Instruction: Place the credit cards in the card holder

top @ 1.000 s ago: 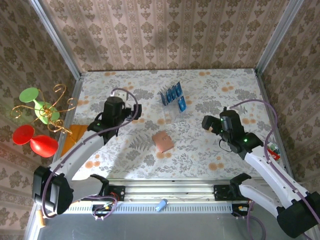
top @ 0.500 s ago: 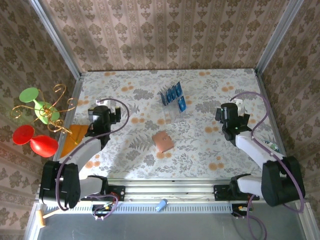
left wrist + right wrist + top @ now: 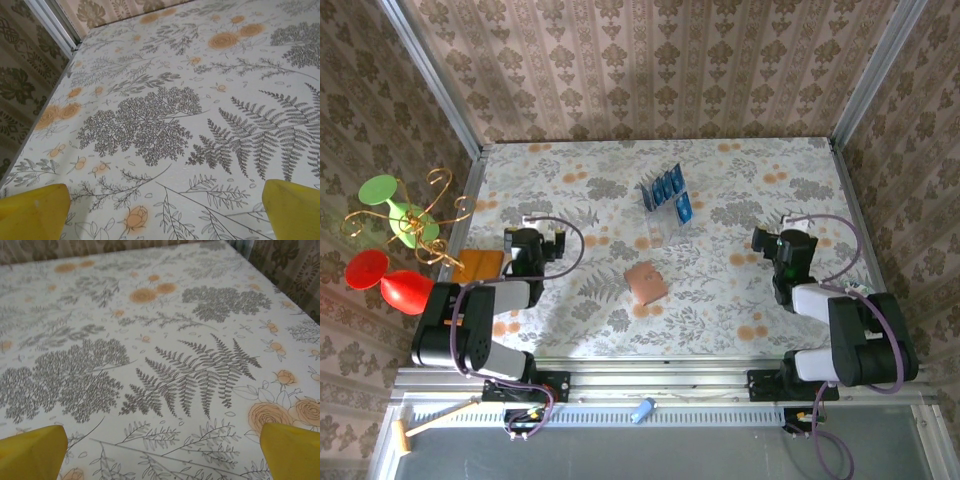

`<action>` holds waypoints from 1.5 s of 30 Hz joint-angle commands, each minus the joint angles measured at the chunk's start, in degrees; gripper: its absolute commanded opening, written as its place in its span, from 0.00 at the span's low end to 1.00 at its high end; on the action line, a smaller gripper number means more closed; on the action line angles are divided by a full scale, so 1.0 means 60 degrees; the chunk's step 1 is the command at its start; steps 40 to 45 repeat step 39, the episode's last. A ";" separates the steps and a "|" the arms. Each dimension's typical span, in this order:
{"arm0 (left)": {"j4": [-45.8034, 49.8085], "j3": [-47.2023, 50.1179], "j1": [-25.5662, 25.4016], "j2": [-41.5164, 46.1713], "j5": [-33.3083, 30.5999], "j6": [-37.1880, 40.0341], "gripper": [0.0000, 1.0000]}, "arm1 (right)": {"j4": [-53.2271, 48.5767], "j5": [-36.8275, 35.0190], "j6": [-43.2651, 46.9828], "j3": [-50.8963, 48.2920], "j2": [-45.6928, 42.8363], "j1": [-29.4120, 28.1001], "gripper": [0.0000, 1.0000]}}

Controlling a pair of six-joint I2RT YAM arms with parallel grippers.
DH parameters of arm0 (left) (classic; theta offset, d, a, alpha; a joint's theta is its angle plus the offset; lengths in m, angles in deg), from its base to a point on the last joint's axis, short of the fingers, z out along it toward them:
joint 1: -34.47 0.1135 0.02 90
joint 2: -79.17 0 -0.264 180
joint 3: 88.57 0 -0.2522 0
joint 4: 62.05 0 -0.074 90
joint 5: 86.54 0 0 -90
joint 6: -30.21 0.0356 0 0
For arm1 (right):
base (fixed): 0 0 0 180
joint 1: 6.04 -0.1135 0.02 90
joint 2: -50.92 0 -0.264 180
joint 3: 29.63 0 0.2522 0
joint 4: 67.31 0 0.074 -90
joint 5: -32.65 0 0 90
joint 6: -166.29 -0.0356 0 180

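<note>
Both arms are folding back toward their bases; the left pincer (image 3: 527,243) and right pincer (image 3: 782,245) are gaping wide, holding nothing; the card holder (image 3: 646,281) is lying mid-counter (image 3: 740,180), the credit cards (image 3: 666,190) standing farther back, both unmoved.

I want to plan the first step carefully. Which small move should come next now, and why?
Probably extend the right end effector, which is open and empty, toward the blue cards standing in the clear rack. The cards are all at the rack, apart from the wallet, so one must be picked up first.
</note>
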 commanded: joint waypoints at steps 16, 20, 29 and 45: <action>-0.1242 -0.0227 0.1316 -0.0932 0.2291 -0.0509 1.00 | 0.1164 0.1662 0.0798 0.0965 0.1579 -0.0183 1.00; -0.1791 0.0094 0.1020 -0.0888 0.2114 -0.0214 1.00 | 0.1172 0.1452 0.0844 0.0936 0.1536 -0.0298 1.00; -0.1553 -0.0054 0.1121 -0.0896 0.2161 -0.0311 1.00 | 0.1142 0.1478 0.0843 0.0962 0.1550 -0.0289 1.00; -0.1552 -0.0054 0.1126 -0.0902 0.2165 -0.0303 1.00 | 0.1143 0.1650 0.0811 0.0952 0.1545 -0.0211 1.00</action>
